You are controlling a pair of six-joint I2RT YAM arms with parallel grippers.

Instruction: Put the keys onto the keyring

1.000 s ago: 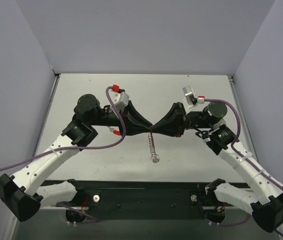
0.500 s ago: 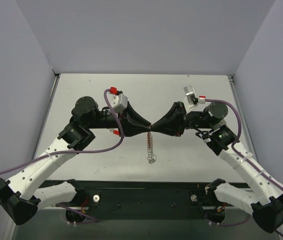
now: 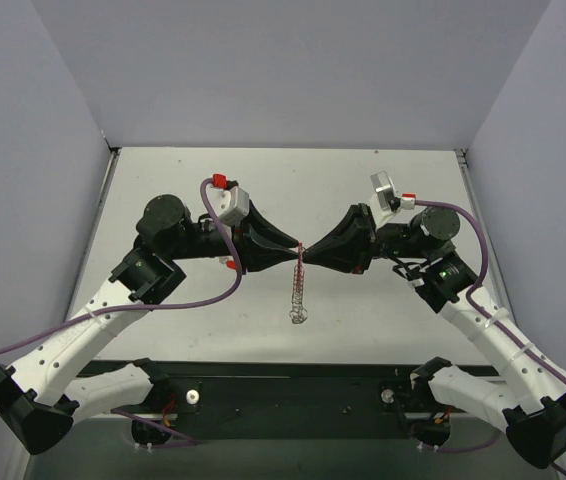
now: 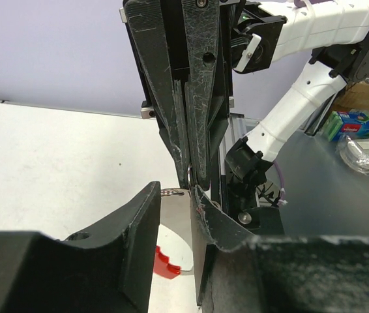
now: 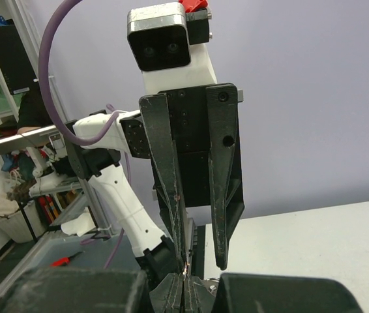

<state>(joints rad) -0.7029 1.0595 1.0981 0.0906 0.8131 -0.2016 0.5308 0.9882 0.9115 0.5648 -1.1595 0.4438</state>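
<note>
Since your right claw (image 5: 184,282) is pinched shut on the top of the keyring (image 3: 301,260), a thin red strand, the load hangs free above the surface (image 3: 393,190), mid-scene. Your left claw (image 4: 175,189) meets it tip to tip, jaws parted around that spot, likely to steady it. Below dangle the keys (image 3: 300,300): a lacy silver string, bunched at its near end.

L end effector (image 4: 176,190) parted; R end effector (image 4: 189,176) opposite, shut; keys (image 4: 170,192) btwn tips.
</note>
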